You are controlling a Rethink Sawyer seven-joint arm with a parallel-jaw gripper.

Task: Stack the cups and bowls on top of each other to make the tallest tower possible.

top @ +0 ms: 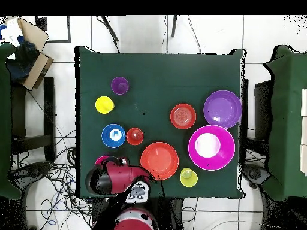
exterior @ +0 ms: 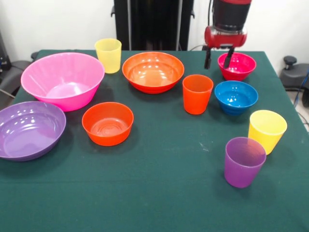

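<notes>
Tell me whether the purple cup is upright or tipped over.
Upright. The purple cup stands on its narrow base on the green table with its open mouth facing up; the overhead view shows its round rim.

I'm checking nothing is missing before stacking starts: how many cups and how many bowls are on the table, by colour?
Cups: 4: yellow, yellow, orange, purple
Bowls: 6: pink, purple, wide orange, small orange, magenta, blue
Total: 10
</notes>
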